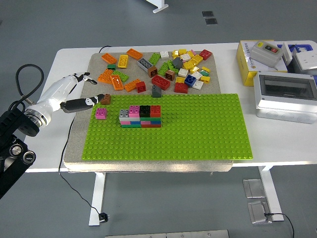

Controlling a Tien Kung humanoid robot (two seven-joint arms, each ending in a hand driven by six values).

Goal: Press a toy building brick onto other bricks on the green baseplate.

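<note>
Left arm: black jointed links with round silver bolt caps. Black cable loops above the wrist. Left hand: white shell, dark fingers.

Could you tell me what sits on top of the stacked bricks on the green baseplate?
The brick stack is topped by grey, pink, black and red bricks. Lower layers show only their front edges; the baseplate beneath is covered.
</note>
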